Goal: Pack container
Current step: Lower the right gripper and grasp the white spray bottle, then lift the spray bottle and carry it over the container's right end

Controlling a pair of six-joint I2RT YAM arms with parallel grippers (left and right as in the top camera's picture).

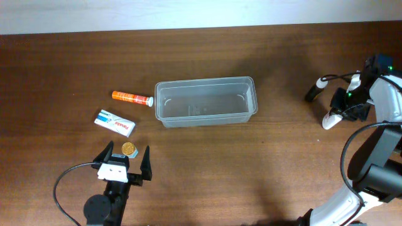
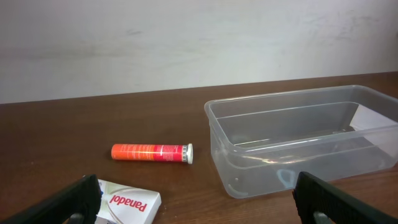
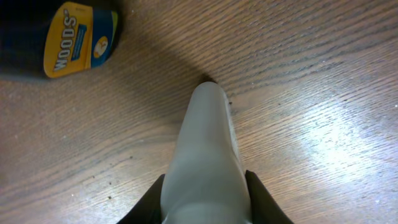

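The clear plastic container (image 1: pixel 206 114) stands empty at mid-table; it also shows in the left wrist view (image 2: pixel 298 140). An orange tube (image 1: pixel 132 97) (image 2: pixel 152 152) and a white Panadol box (image 1: pixel 115 122) (image 2: pixel 127 202) lie to its left. A small gold round item (image 1: pixel 128 148) lies on the table below my left gripper (image 1: pixel 128 157) (image 2: pixel 199 208), which is open and empty. My right gripper (image 1: pixel 344 108) (image 3: pixel 205 186) is shut on a white bottle (image 1: pixel 330 119) (image 3: pixel 208 137), whose tip touches the table at the far right.
A dark bottle with a yellow WOODS label (image 3: pixel 68 40) lies near the white bottle; it shows in the overhead view (image 1: pixel 316 88) left of the right arm. The table's back edge meets a white wall.
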